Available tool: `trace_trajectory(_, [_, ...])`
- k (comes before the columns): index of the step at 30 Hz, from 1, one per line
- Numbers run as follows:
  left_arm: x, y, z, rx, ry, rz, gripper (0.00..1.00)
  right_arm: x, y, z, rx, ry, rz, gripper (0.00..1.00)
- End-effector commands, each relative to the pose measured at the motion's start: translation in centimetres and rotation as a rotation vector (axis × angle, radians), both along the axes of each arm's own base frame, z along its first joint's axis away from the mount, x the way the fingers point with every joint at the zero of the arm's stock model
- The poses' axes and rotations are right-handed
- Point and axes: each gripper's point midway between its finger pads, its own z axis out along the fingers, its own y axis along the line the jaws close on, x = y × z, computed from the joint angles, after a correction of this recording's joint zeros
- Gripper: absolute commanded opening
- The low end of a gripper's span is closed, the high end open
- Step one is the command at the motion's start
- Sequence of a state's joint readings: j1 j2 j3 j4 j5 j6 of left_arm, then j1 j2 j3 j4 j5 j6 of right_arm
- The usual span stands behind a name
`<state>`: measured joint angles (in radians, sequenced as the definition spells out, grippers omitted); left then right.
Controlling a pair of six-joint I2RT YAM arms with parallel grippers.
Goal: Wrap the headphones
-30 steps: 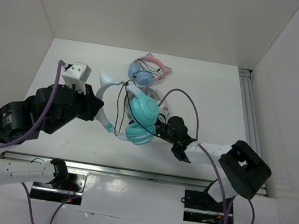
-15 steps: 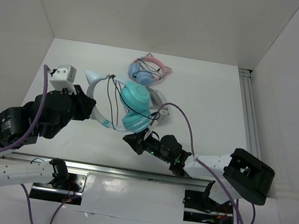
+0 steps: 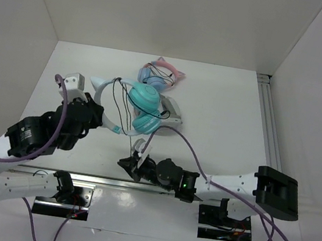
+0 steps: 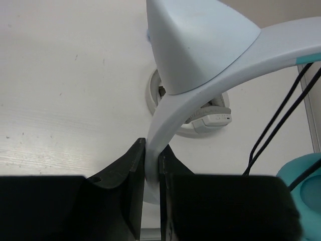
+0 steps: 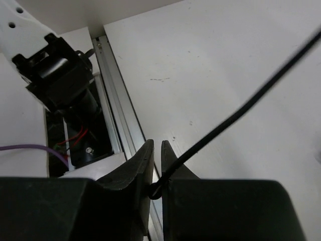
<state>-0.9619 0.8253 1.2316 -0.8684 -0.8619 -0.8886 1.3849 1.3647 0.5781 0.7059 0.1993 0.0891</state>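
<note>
The headphones have teal ear cups point(image 3: 146, 101) and a pale-blue headband point(image 3: 105, 89) with cat-ear points, and they are held up above the table's middle left. My left gripper point(image 3: 100, 120) is shut on the headband; in the left wrist view the band point(image 4: 200, 95) runs down between the fingers point(image 4: 134, 170). The thin black cable point(image 3: 134, 144) loops over the cups and runs down toward the near edge. My right gripper point(image 3: 124, 164) is shut on it there. In the right wrist view the cable point(image 5: 241, 113) runs taut up to the right from my right gripper point(image 5: 156, 173).
A pink-banded cat-ear pair point(image 3: 162, 73) lies just behind the teal pair. A grey-and-white pair point(image 3: 172, 114) lies under and beside it, also showing in the left wrist view point(image 4: 210, 118). An aluminium rail point(image 5: 118, 110) runs along the near table edge. White walls enclose three sides.
My right gripper has moved left and toward the near edge, drawing the cable out from the headphones. My left gripper has shifted the headphones slightly back and left.
</note>
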Motion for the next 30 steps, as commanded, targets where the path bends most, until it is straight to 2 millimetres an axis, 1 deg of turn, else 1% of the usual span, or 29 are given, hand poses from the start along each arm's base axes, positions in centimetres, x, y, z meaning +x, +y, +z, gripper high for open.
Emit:
trace_trajectory(1, [1.3, -0.8, -0.6, -0.05, -0.012, 0.076, 0.0, -0.3, 0.5, 3.6, 0.003, -0.092, -0.05, 0.0])
trace_trajectory(2, [1.2, -0.8, -0.7, -0.052, -0.006, 0.081, 0.0, -0.6, 0.5, 3.6, 0.003, -0.092, -0.048, 0.0])
trace_trajectory(4, [1.2, -0.8, -1.6, -0.043, 0.007, 0.085, 0.0, -0.4, 0.3, 3.3, 0.001, -0.093, -0.065, 0.0])
trace_trajectory(6, [1.1, -0.6, -1.4, -0.051, 0.002, 0.085, 0.0, 0.0, -0.2, 2.9, 0.007, -0.095, -0.091, 0.0])
trace_trajectory(7, [1.1, -0.6, -1.8, -0.043, 0.007, 0.085, 0.0, 0.0, -0.4, 3.2, 0.021, -0.095, -0.092, 0.0])
trace_trajectory(10, [1.1, -0.2, -1.9, -0.026, 0.006, 0.101, 0.0, 0.4, -0.9, 3.2, 0.012, -0.096, -0.122, 0.0])
trace_trajectory(11, [1.1, -0.2, -1.9, -0.026, 0.006, 0.101, 0.0, 0.5, -0.6, 3.8, 0.018, -0.096, -0.123, 0.0])
trace_trajectory(13, [1.0, -0.4, -3.1, 0.021, 0.035, 0.077, 0.0, 0.4, -0.4, 4.3, 0.0, -0.107, -0.126, 0.0])
trace_trajectory(15, [0.9, -1.0, -3.6, 0.042, 0.057, 0.041, 0.0, 0.5, -0.2, 4.9, -0.022, -0.133, -0.124, 0.0])
trace_trajectory(16, [0.8, -1.1, -4.0, 0.073, 0.068, 0.02, 0.0, 0.4, 0.2, 5.6, -0.042, -0.14, -0.111, 0.0])
trace_trajectory(17, [1.0, -1.4, -4.6, 0.104, 0.082, 0.016, 0.0, 0.4, 0.3, 6.0, -0.053, -0.14, -0.11, 0.0])
trace_trajectory(18, [1.0, -1.7, -5.2, 0.116, 0.098, 0.006, 0.0, 0.4, 0.6, 5.9, -0.085, -0.163, -0.096, 0.0])
trace_trajectory(20, [1.0, -1.9, -6.0, 0.144, 0.117, -0.007, 0.0, 0.3, 0.9, 6.9, -0.116, -0.18, -0.078, 0.0])
trace_trajectory(22, [0.6, -1.7, -7.7, 0.171, 0.152, -0.014, 0.0, 0.1, 1.0, 7.3, -0.144, -0.204, -0.055, 0.0])
trace_trajectory(24, [0.4, -1.9, -8.9, 0.191, 0.181, -0.028, 0.0, 0.1, 0.8, 8.1, -0.16, -0.212, -0.052, 0.0])
trace_trajectory(25, [0.2, -2.0, -9.7, 0.197, 0.198, -0.03, 0.0, 0.5, 0.6, 8.3, -0.177, -0.234, -0.069, 0.0])
trace_trajectory(26, [0.2, -2.0, -9.7, 0.197, 0.198, -0.03, 0.0, 0.7, 0.5, 8.5, -0.184, -0.234, -0.079, 0.0])
trace_trajectory(27, [0.0, -2.1, -10.4, 0.203, 0.216, -0.043, 0.0, 0.7, 0.5, 8.5, -0.189, -0.245, -0.078, 0.0])
trace_trajectory(28, [-0.2, -2.1, -11.0, 0.208, 0.233, -0.054, 0.0, 1.2, 0.2, 8.6, -0.199, -0.259, -0.105, 0.0])
trace_trajectory(29, [-0.1, -2.3, -10.9, 0.199, 0.226, -0.055, 0.0, 1.3, 0.1, 8.8, -0.202, -0.26, -0.115, 0.0])
trace_trajectory(30, [-0.2, -2.8, -11.3, 0.187, 0.238, -0.075, 0.0, 1.4, 0.1, 8.8, -0.206, -0.268, -0.114, 0.0])
